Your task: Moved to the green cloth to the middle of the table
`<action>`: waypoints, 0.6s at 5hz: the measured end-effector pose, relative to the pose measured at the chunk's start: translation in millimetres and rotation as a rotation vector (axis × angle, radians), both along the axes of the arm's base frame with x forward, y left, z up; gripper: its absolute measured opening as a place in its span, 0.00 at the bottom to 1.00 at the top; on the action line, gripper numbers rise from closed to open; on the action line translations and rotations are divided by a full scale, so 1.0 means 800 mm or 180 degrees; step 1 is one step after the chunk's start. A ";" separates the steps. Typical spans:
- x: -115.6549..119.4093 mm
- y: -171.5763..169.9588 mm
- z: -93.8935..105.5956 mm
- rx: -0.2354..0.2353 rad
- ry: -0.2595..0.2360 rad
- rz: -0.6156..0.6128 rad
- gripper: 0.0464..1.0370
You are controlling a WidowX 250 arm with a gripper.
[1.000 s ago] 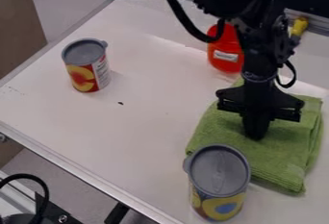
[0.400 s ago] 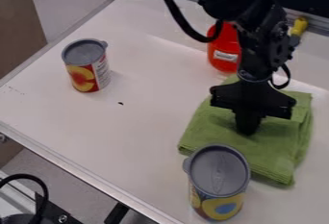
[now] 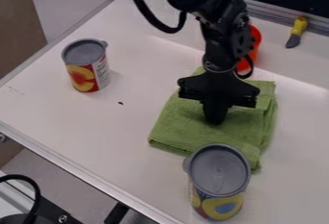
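My gripper (image 3: 215,119) points down onto the middle of the folded green cloth (image 3: 177,126), its fingers together in one narrow dark shape, shut on the fabric. The cloth lies flat on the white table (image 3: 116,136), right of the table's centre. Part of its upper half is hidden beneath the gripper's wide body.
A can with a grey lid (image 3: 220,170) stands at the cloth's lower edge, overlapping it in view. Another can (image 3: 87,66) stands at the upper left. Behind the arm is an orange-red container (image 3: 256,40); a yellow-handled tool (image 3: 297,30) lies at the upper right.
The gripper and the green cloth have moved left together, slightly upward in view. More of the yellow-handled tool shows, and the arm now covers more of the orange-red container. Both cans stay put.
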State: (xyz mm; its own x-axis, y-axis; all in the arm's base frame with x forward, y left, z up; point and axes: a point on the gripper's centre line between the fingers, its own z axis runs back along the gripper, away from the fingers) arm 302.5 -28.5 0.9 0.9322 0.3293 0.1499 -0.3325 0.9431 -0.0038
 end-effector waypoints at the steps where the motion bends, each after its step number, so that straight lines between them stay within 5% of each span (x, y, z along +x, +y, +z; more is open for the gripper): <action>1: -0.014 0.017 0.001 -0.0034 0.0071 -0.0078 0.01; 3: -0.017 0.052 -0.001 0.0072 -0.0017 -0.0129 0.01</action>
